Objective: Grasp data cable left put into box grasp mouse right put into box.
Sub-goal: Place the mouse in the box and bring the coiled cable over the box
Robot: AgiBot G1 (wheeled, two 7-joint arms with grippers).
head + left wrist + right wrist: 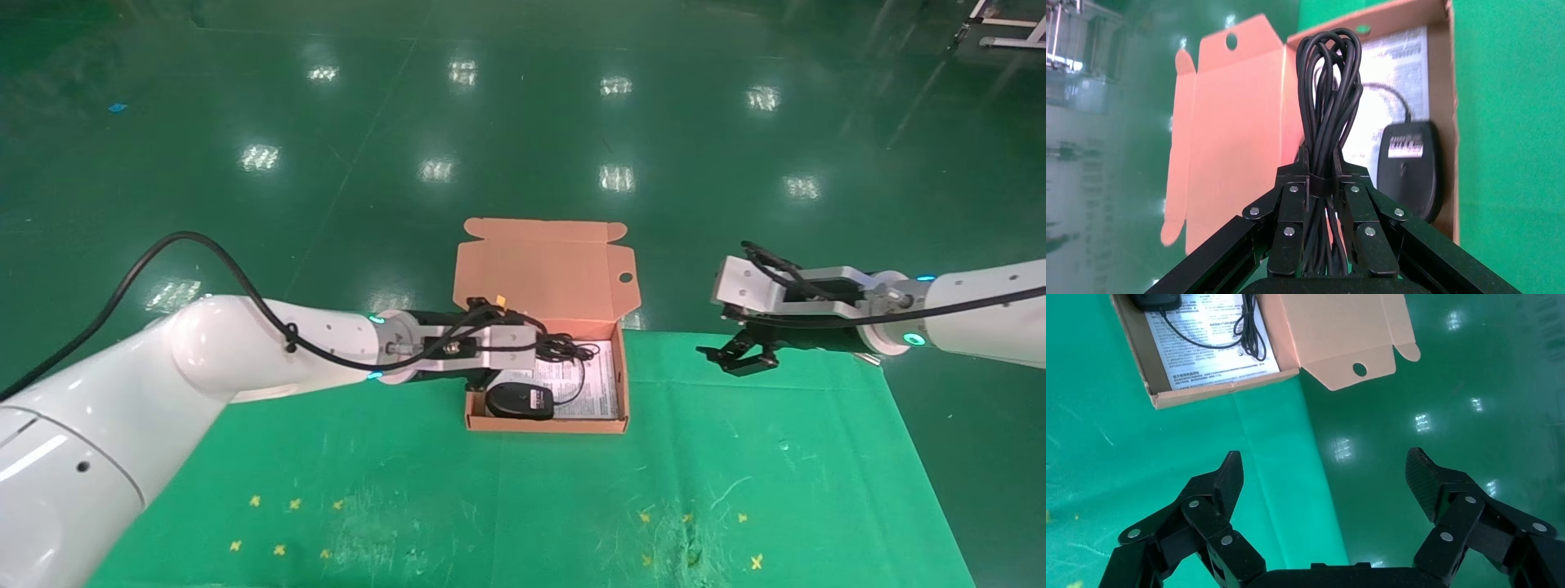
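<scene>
The salmon-orange box (545, 425) lies open at the table's far edge with its flap lid (543, 273) folded back. The black mouse (519, 400) rests inside on the white printed sheet (601, 384), label side up, its thin cord (564, 349) coiled beside it. My left gripper (1319, 162) is shut on the data cable (1327, 92) at its cinched middle and holds it over the box's left part, next to the mouse (1408, 165). My right gripper (739, 357) hangs open and empty to the right of the box; its fingers (1229, 474) are spread wide.
The green mat (735, 474) covers the table and ends just behind the box, with glossy green floor (523, 122) beyond. Small yellow marks (278, 523) dot the near part of the mat. My left arm (270, 351) reaches in from the left.
</scene>
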